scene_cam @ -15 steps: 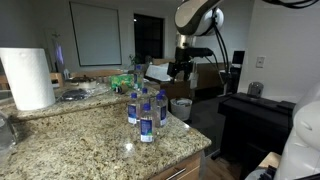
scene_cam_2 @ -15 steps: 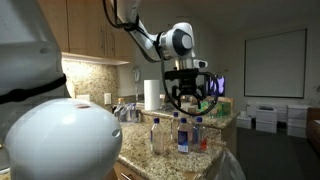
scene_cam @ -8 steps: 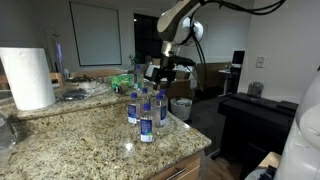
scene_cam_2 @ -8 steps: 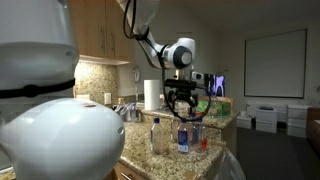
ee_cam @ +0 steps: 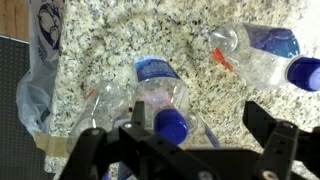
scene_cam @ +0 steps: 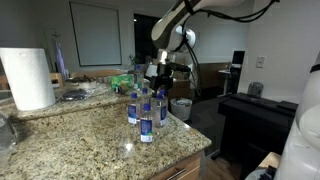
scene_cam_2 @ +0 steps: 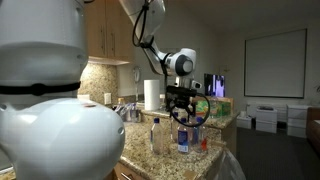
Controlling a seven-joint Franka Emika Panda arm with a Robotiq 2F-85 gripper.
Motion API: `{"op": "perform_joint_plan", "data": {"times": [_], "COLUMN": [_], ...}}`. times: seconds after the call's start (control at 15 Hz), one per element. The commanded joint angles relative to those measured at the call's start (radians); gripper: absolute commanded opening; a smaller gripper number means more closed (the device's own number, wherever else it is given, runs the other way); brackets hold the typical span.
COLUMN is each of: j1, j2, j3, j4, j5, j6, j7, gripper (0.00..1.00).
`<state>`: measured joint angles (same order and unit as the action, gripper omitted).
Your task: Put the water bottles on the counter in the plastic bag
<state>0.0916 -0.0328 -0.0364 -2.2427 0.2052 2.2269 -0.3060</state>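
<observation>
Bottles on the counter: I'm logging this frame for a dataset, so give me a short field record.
bottles: about four, upright, clustered
counter: speckled granite
bag: beside the counter edge
jaws: open, empty, above the bottles
towel roll: upright, apart from the bottles

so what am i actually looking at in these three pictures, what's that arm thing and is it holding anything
It is a robot arm with two fingers at its end. Two pictures come from cameras standing in the room; the third looks down from the arm's wrist. On the granite counter stand small water bottles, with a paper-towel roll further along. A plastic bag sits just past the counter's edge. The fingers are open above a blue-capped bottle and hold nothing.
</observation>
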Motion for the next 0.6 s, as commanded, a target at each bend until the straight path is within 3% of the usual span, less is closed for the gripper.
{"op": "perform_joint_plan", "data": {"times": [0.0, 0.13, 0.53], "j1": [-0.021, -0.02, -0.018], "j2": [0.018, 0.02, 0.023], "j3": [0.025, 0.031, 0.043], "j4": [0.023, 0.023, 0.012], "j5": [-0.047, -0.084, -0.156], "j6": [-0.014, -0.002, 0.026], "j7": [-0.007, 0.008, 0.02], "gripper": [0.74, 0.69, 0.29]}}
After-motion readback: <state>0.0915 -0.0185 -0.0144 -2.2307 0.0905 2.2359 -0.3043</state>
